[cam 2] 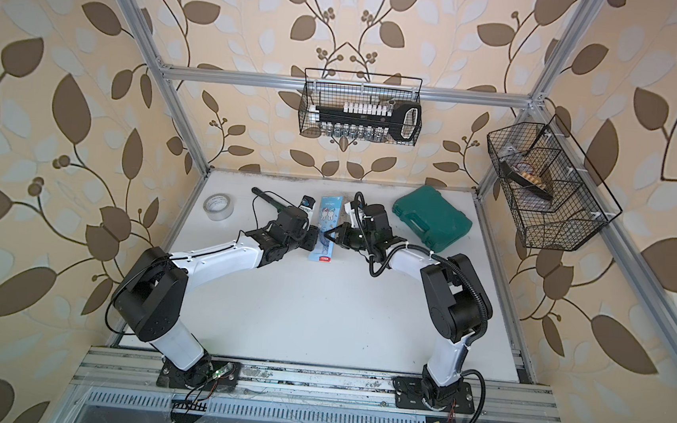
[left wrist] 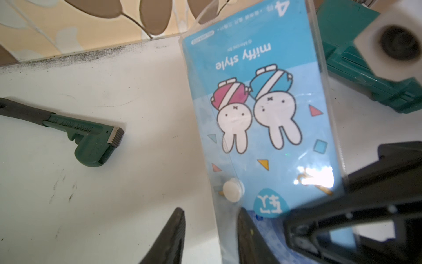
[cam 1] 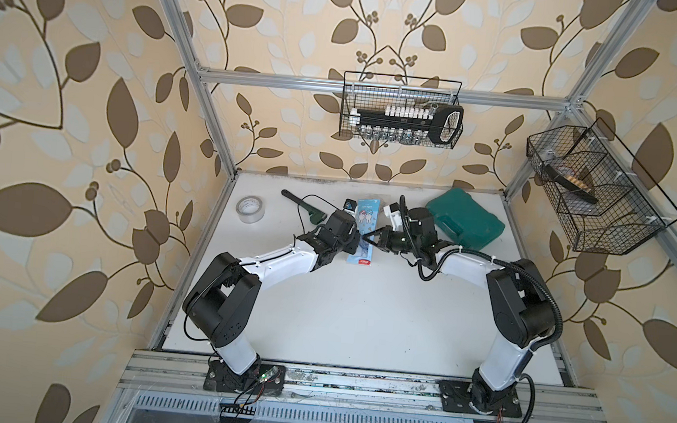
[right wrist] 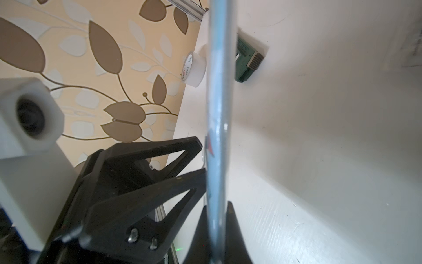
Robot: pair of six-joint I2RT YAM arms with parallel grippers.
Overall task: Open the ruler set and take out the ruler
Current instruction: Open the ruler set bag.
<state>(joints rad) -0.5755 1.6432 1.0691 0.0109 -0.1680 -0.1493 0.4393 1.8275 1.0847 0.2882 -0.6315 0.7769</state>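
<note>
Ruler set (cam 1: pixel 363 218), a clear snap pouch with a blue "miffy style" card (left wrist: pixel 262 109) inside, sits between two robot arms over the far half of the white surface (cam 1: pixel 341 316). Its long axis runs away from the arm bases, crosswise to both claws. The right claw (right wrist: pixel 217 219) is pressed together on one long edge of the pouch, which its wrist view shows edge-on. The left claw (left wrist: pixel 211 228) faces it from the opposite side. Its fingers are partly spread with the pouch's other long edge between them, and no grip can be made out there.

The white snap (left wrist: pixel 231 190) lies just ahead of the left claw's fingertips, on the near side of the pouch. The left arm therefore looks the better placed to peel the flap while the right holds. The card fills the pouch's window, and the ruler itself cannot be picked out.

A green pipe wrench (left wrist: pixel 91 141) lies on the surface beyond the left claw's outer side, and a tape roll (cam 1: pixel 251 210) farther out the same way. A green tool case (cam 1: pixel 466 224) sits shut behind the right claw. Above, a wire basket (cam 1: pixel 403 78) on the back rail carries a black rack of white-tipped pieces. A second basket (cam 1: pixel 638 166), on the side rail behind the right arm, holds a dark item too small to name.
</note>
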